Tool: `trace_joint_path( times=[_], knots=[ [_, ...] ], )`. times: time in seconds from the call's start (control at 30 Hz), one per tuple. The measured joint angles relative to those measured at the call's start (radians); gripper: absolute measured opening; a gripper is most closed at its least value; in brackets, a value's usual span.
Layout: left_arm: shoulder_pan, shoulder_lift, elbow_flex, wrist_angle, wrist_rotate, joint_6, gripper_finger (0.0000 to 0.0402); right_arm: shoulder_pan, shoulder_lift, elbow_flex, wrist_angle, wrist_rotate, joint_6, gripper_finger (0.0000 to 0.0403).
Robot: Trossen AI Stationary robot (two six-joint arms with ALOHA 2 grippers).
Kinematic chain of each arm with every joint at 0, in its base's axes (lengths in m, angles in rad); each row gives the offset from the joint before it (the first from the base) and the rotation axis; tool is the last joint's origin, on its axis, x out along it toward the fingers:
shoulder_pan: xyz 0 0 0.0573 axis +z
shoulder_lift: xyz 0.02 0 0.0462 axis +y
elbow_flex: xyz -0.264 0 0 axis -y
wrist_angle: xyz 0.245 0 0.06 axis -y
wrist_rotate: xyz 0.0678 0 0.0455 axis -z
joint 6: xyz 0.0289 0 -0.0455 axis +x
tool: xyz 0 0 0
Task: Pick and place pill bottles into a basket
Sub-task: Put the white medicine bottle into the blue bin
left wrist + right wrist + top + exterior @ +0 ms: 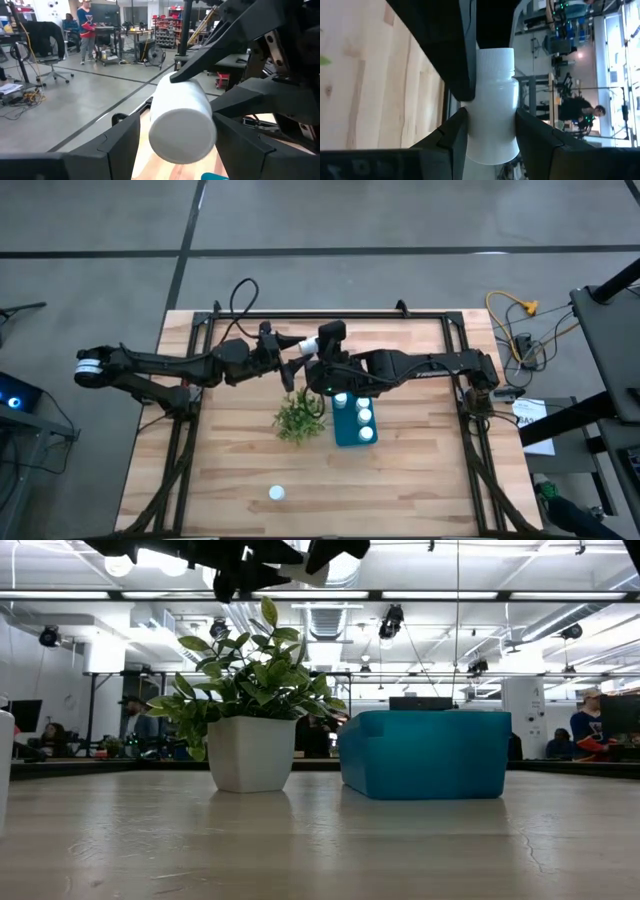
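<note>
Held bottle: a white pill bottle [305, 347] sits lying sideways in mid-air above the table, just above centre of the high view, between the two arms. In the left wrist view its capped end [183, 134] faces the camera; in the right wrist view its ribbed cap [495, 59] points away from that camera.

Left gripper: the left gripper [287, 356] reaches in from the left of the high view, and its fingers [114, 147] sit on either side of the bottle, wide open, so it is not clamped on the bottle.

Right gripper: the right gripper [308, 363] comes in from the right and meets the same bottle; its fingers [453, 132] press against both sides of the bottle's body, so it grips the bottle.

Basket: the teal basket [343, 438] stands just below and right of the grippers, right of centre in the high view; in the low view it shows as a teal block [425, 753] right of centre.

Bottles in basket: four white bottles [364, 416] stand inside the basket, caps up.

Loose bottle: one bottle [276, 493] stands alone near the lower edge of the table, well apart from the basket.

Plant: a green plant [298, 418] in a white pot [250, 753] stands just left of the basket.

Table: pale wooden table [420, 480].

Room: people [88, 22] and desks show far behind in the wrist views.
</note>
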Motion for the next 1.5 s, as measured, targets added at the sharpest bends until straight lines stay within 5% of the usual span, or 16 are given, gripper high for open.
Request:
trace_joint_path(
  times=[0.6, 0.97, 1.3, 1.5],
  knots=[
    [0.001, 0.003, 0.001, 0.072, 0.034, 0.008, 0.0224, 0.007, 0.0, -0.002, 0.03, -0.006, -0.041, 0.0134],
    [0.001, 0.005, 0.004, 0.08, 0.055, 0.008, 0.0131, 0.006, 0.0, -0.004, 0.027, -0.005, -0.036, 0.0134],
    [0.001, 0.005, 0.004, 0.076, 0.058, -0.012, 0.0135, 0.006, 0.0, -0.004, 0.029, -0.005, -0.043, 0.0134],
    [0.001, 0.007, 0.004, 0.057, 0.066, -0.021, 0.0196, 0.007, 0.0, -0.004, 0.046, -0.006, -0.054, 0.0134]
  ],
)
